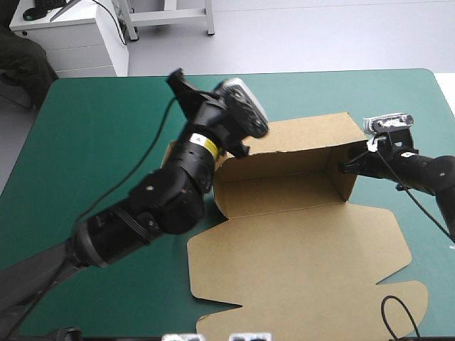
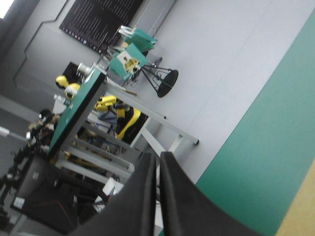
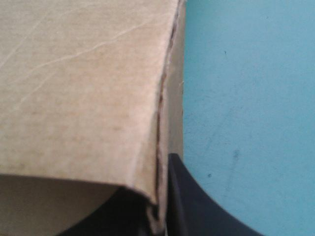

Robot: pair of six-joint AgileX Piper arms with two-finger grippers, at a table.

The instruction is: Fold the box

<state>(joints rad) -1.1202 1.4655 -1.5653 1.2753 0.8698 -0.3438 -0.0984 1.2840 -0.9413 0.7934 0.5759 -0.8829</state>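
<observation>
The brown box (image 1: pixel 284 186) lies mid-table with its back wall and right end wall raised, and its wide lid panel (image 1: pixel 298 263) flat toward the near edge. My right gripper (image 1: pixel 347 167) is shut on the right end wall. In the right wrist view the box wall (image 3: pixel 83 83) runs between the black fingers (image 3: pixel 197 206) of the right gripper (image 3: pixel 162 196). My left gripper (image 1: pixel 240 150) is raised high above the box's left part, pointing level toward the far edge. In its own view the left gripper (image 2: pixel 157 160) is shut on nothing and points off past the table's edge.
Bare teal-green cover (image 1: pixel 106 128) stretches to the left of the box and along the far edge (image 1: pixel 234 74). A white cabinet (image 1: pixel 71 35) stands beyond the far left corner. A sliver of brown board (image 2: pixel 304 216) shows beside the left gripper.
</observation>
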